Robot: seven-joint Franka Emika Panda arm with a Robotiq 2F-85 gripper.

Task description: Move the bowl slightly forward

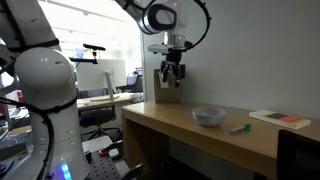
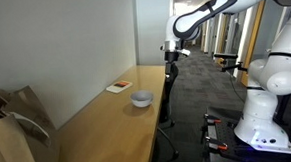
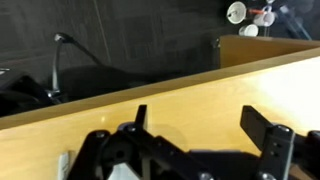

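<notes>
The bowl (image 1: 209, 116) is small, shallow and pale grey-white. It sits on the wooden table (image 1: 180, 128) and also shows in an exterior view (image 2: 141, 98). My gripper (image 1: 172, 78) hangs open and empty high above the table's end, well apart from the bowl; in an exterior view (image 2: 170, 56) it is above the table's edge. In the wrist view the two fingers (image 3: 200, 125) stand wide apart over bare wood, with nothing between them. A bit of the bowl shows at the bottom of the wrist view.
A flat book-like slab (image 1: 280, 119) with a red edge lies beyond the bowl, also in an exterior view (image 2: 119, 87). A small green object (image 1: 238, 127) lies between them. A brown paper bag (image 2: 13, 133) stands on the near table end. A wall borders the table.
</notes>
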